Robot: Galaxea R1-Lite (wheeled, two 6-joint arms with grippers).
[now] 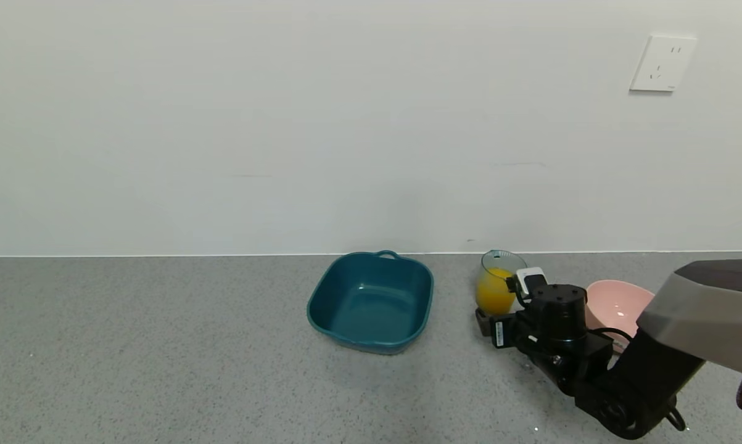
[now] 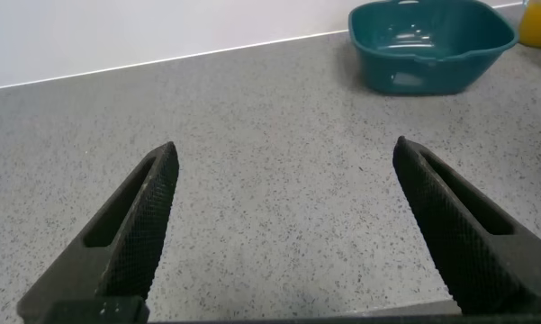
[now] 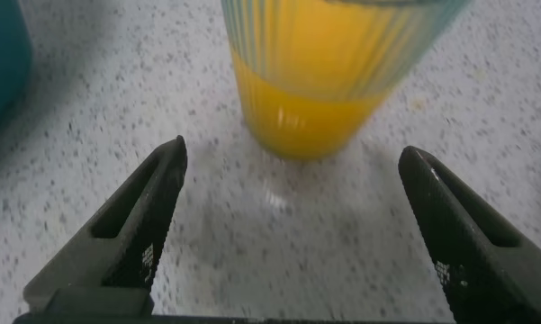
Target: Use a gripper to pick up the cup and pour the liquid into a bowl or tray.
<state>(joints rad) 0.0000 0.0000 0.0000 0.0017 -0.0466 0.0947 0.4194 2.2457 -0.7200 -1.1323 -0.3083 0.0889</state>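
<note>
The ribbed blue-green cup (image 1: 499,271) stands upright on the grey counter, about half full of orange-yellow liquid (image 1: 491,296). My right gripper (image 1: 499,303) is open just in front of the cup, its fingers apart and not touching it. In the right wrist view the cup (image 3: 329,54) and liquid (image 3: 306,112) stand centred just beyond my open right gripper (image 3: 293,151). The pink bowl (image 1: 617,305) sits right of the cup, partly hidden by my right arm. My left gripper (image 2: 285,148) is open and empty over bare counter, out of the head view.
A square dark teal tray (image 1: 321,296) with a small handle sits left of the cup; it also shows in the left wrist view (image 2: 432,56) and at the edge of the right wrist view (image 3: 0,63). A white wall rises behind the counter.
</note>
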